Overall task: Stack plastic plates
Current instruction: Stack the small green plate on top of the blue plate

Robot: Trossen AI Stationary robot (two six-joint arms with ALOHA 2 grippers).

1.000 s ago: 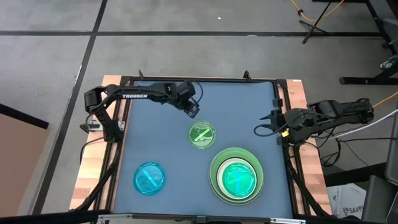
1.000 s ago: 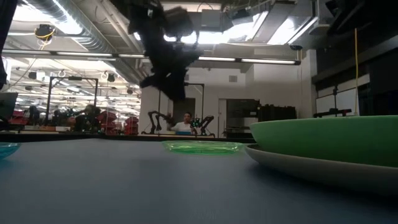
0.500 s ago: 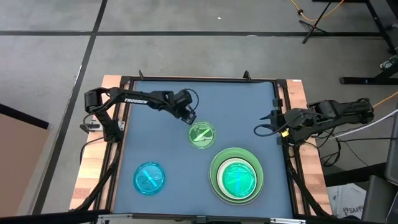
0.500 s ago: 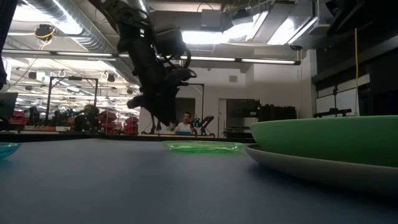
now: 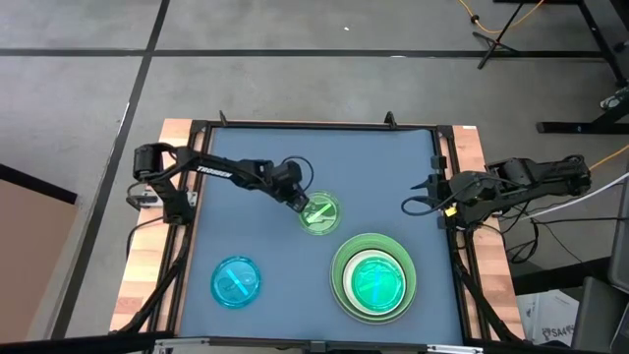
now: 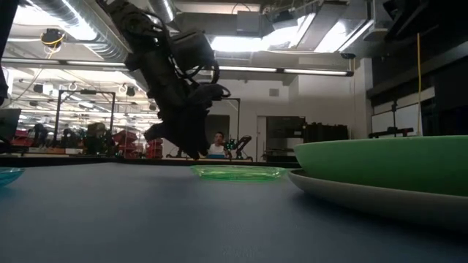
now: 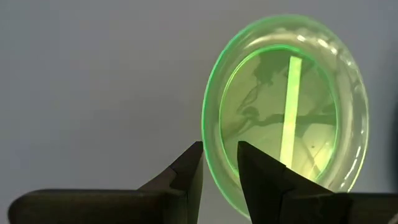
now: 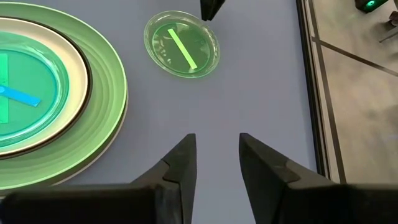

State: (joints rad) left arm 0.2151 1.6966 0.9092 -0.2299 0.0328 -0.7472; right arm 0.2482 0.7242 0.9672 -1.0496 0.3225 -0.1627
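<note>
The left gripper (image 5: 302,204), fingers slightly parted, is set astride the rim of the small green plate (image 5: 320,213) at frame centre, apparently for pinching; the stack (image 5: 372,277) is placed lower right. The right gripper (image 5: 411,204), spread, is parked at the right edge.

A small clear green plate (image 5: 319,213) lies flat near the table's middle (a pale stripe shows across it). A small clear blue plate (image 5: 236,282) lies alone at the near left. At the near right sits a stack (image 5: 372,277): a large green plate (image 5: 344,291) under a white plate (image 8: 79,74), with another small clear green one (image 5: 378,281) on top.
</note>
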